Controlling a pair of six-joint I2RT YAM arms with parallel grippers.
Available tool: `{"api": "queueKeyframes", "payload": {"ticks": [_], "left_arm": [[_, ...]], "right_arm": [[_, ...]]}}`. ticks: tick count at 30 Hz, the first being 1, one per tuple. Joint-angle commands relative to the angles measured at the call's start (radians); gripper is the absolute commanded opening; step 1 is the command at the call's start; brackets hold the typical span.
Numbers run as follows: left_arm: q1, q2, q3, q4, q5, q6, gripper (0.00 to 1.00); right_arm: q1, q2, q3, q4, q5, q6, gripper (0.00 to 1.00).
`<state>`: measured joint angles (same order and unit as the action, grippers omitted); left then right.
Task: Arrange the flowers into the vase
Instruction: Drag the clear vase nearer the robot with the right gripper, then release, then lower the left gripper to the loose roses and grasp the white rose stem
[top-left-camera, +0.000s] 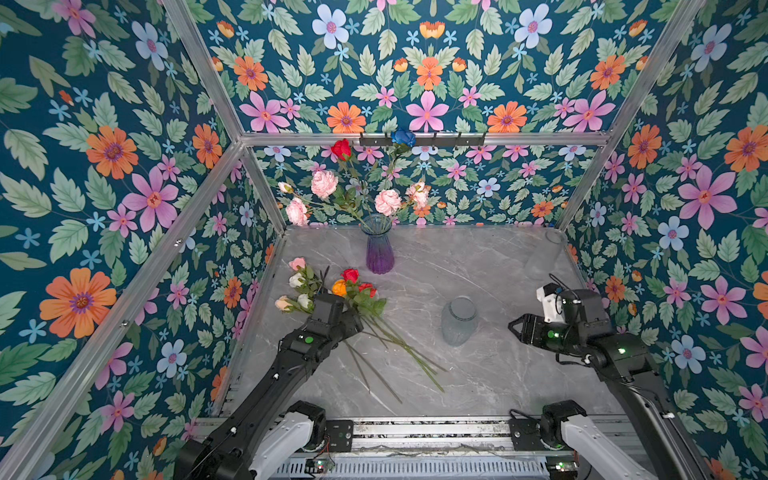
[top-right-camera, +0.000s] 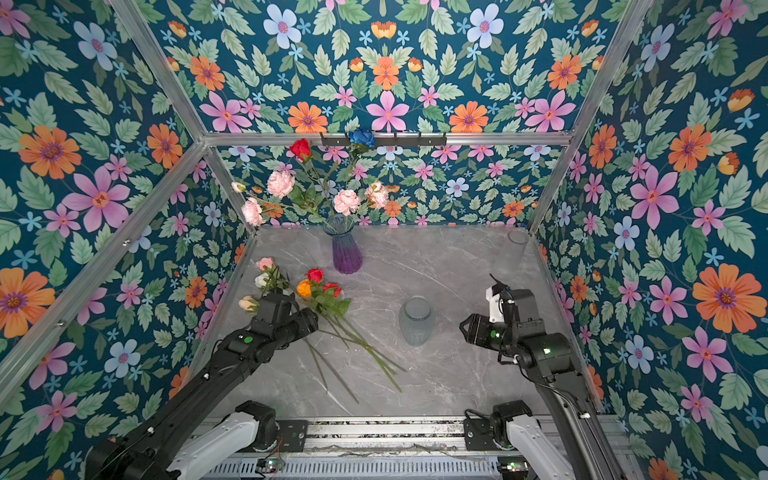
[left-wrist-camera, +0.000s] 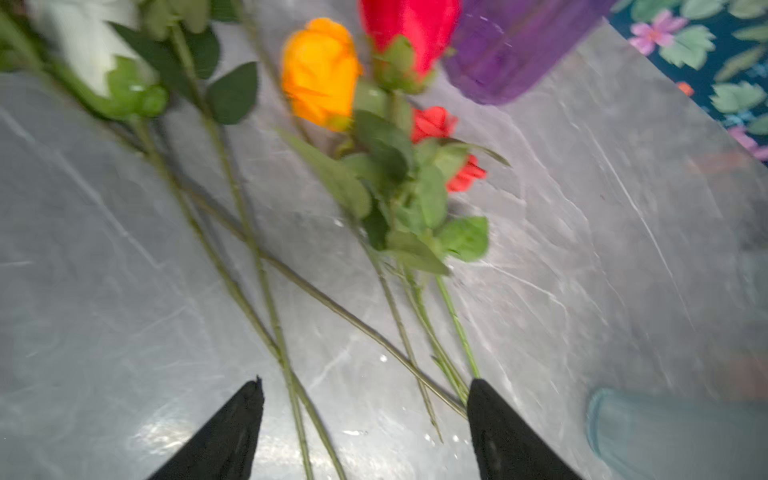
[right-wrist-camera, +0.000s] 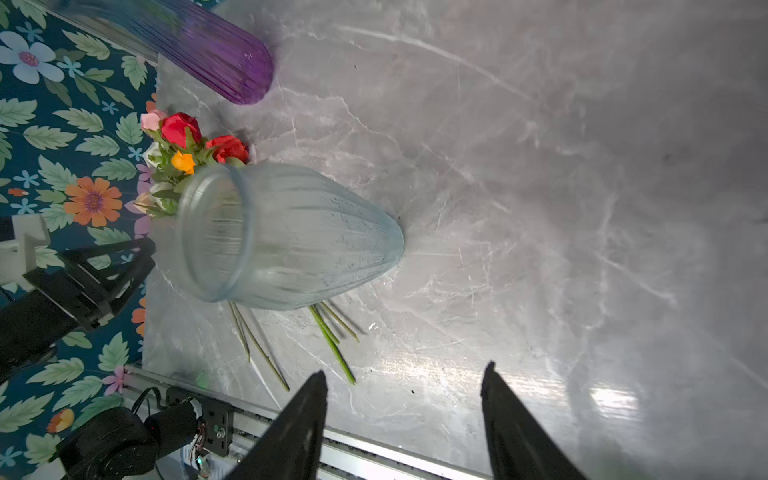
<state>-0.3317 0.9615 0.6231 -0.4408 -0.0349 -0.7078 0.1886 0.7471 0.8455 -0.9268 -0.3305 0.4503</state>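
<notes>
Looking down in both top views, you have the purple vase (top-left-camera: 379, 253) standing upright near the back edge of the grey marble-patterned tabletop (top-left-camera: 498, 374), left of centre. It holds some of the flowers: pink carnations (top-left-camera: 324, 183) fan out above its mouth, and a red rose (top-left-camera: 341, 148) and a blue rose (top-left-camera: 403, 137) rise higher against the back wall.

The loose flowers (top-left-camera: 357, 297) lie flat on the tabletop in front of the purple vase and a little to its left. They are an orange rose (left-wrist-camera: 320, 70), two red roses (top-left-camera: 350, 274), and white, cream and pink blooms nearer the left wall. Their heads point toward the back, and their stems (left-wrist-camera: 253, 249) fan toward the front edge, crossing one another.

Your left gripper (left-wrist-camera: 365, 382) is held well above those stems with its jaws spread wide. In the left wrist view, which is blurred, several stems run through the gap and one fingertip overlaps a few of them, but nothing is clamped. The fingertips do not touch the tabletop.

Your right gripper (right-wrist-camera: 406, 370) is well apart on the right side. Its jaws are parted too, with only bare tabletop between them. It faces the pale blue ribbed glass vase (top-left-camera: 458, 320), which stands upright near the middle of the tabletop between the two arms, just beside the stem ends. A clear glass vessel (top-left-camera: 544, 249) stands at the back right corner — too faint to describe further.
</notes>
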Motion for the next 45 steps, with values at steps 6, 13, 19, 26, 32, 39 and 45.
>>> {"api": "queueKeyframes", "payload": {"ticks": [6,13,19,26,32,39,45], "left_arm": [[0.186,0.159,0.015,0.134,0.014,-0.005,0.6],[0.209,0.326,0.057,0.218,-0.031,-0.003,0.52],[0.224,0.447,0.079,0.266,-0.057,0.001,0.45],[0.243,0.576,0.116,0.307,-0.078,0.01,0.38],[0.264,0.599,0.111,0.336,-0.056,0.007,0.26],[0.275,0.528,0.108,0.324,-0.04,-0.001,0.02],[0.275,0.372,0.13,0.268,-0.037,-0.024,0.0]], "right_arm": [[-0.008,-0.101,-0.367,0.346,-0.192,0.171,0.59],[-0.009,-0.122,-0.528,0.501,-0.153,0.172,0.56],[-0.008,-0.092,-0.549,0.548,-0.151,0.162,0.55],[-0.001,-0.107,-0.55,0.541,-0.113,0.161,0.54],[-0.001,-0.106,-0.552,0.54,-0.107,0.161,0.54],[-0.001,-0.107,-0.552,0.542,-0.108,0.163,0.54],[-0.001,-0.111,-0.553,0.542,-0.106,0.163,0.54]]}}
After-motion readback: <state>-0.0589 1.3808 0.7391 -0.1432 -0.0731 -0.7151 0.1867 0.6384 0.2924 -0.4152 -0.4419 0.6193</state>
